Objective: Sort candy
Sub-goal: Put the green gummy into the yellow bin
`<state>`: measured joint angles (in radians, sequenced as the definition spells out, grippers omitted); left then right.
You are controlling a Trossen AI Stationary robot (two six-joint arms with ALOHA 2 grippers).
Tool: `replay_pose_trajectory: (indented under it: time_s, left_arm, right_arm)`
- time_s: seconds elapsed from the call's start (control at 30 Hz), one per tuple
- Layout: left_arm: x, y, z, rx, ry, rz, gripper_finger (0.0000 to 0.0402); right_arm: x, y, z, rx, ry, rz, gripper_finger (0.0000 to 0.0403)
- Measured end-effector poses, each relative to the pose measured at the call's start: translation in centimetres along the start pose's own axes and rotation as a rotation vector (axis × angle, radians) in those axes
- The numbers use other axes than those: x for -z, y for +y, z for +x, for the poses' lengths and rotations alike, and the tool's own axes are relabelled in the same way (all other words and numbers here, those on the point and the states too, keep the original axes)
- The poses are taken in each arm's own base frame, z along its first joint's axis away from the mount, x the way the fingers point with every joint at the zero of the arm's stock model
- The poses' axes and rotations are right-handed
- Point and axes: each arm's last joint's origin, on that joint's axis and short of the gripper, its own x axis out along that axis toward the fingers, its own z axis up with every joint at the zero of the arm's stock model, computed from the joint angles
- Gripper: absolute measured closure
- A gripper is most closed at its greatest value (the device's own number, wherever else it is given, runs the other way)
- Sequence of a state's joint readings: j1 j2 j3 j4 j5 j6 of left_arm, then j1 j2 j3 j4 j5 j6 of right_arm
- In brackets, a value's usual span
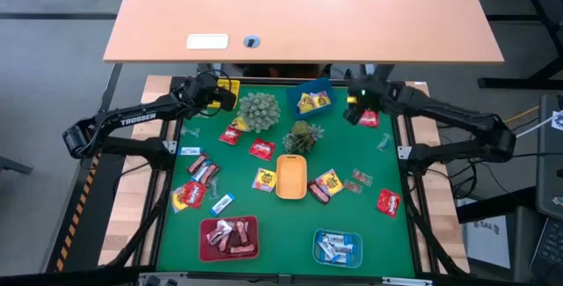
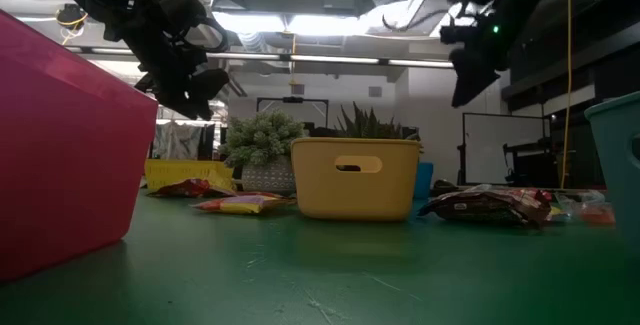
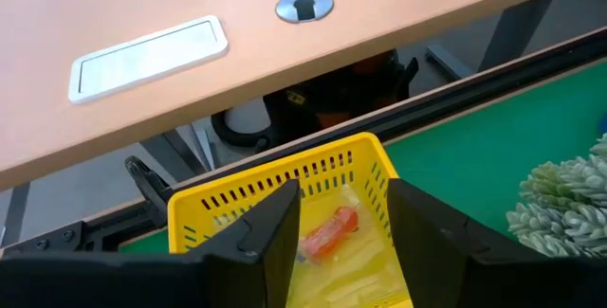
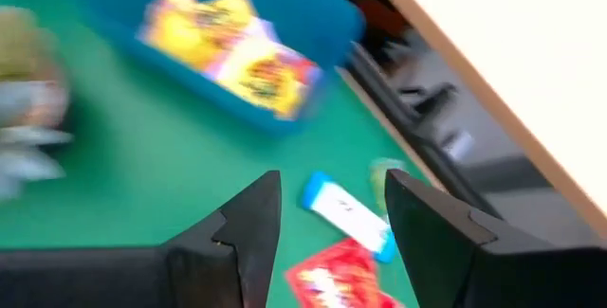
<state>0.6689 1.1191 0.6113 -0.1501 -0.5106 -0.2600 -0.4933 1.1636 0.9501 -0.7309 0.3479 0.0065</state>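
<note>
My left gripper [image 1: 227, 99] [image 3: 341, 242] hangs open over a yellow tray [image 3: 285, 180] at the table's far left. An orange-red candy [image 3: 330, 232] lies in that tray on pale wrappers, seen between the fingers. My right gripper [image 1: 354, 110] [image 4: 332, 232] is open above the far right of the green mat. Below it lie a blue-white candy [image 4: 346, 215], a red candy [image 4: 334, 281] [image 1: 369, 118] and a pale green candy [image 4: 383, 175]. More candy [image 1: 262, 149] is scattered over the mat.
A blue tray [image 1: 324, 87] with yellow candy stands at the far middle, an orange tray [image 1: 291, 191] at the centre, a red tray [image 1: 206, 249] and a teal tray [image 1: 357, 251] near the front. Two spiky plants [image 1: 259, 110] [image 1: 303, 136] stand between the arms. A wooden desk [image 1: 352, 13] lies beyond the far edge.
</note>
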Motion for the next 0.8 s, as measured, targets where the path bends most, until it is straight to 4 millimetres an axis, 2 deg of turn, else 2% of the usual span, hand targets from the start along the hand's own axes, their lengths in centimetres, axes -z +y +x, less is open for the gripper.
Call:
replay_pose_trajectory:
  time_s: [0.17, 0.37, 0.57, 0.8]
  left_arm:
    - [0.0, 0.0, 0.0, 0.0, 0.0, -0.001, 0.0254]
    - [0.0, 0.0, 0.0, 0.0, 0.0, -0.001, 0.0254]
    - [0.0, 0.0, 0.0, 0.0, 0.0, -0.002, 0.0253]
    - [0.0, 0.0, 0.0, 0.0, -0.001, -0.002, 0.0253]
  right_arm:
    - [-0.1, -3.3, 2.1, 0.017, 0.044, 0.025, 0.0214]
    - [0.2, -6.0, 5.8, -0.023, 0.111, 0.107, 0.0214]
    - [1.5, -7.7, 9.7, -0.006, 0.249, 0.166, 0.0214]
    - [2.8, -8.6, 13.2, -0.003, 0.347, 0.197, 0.0214]
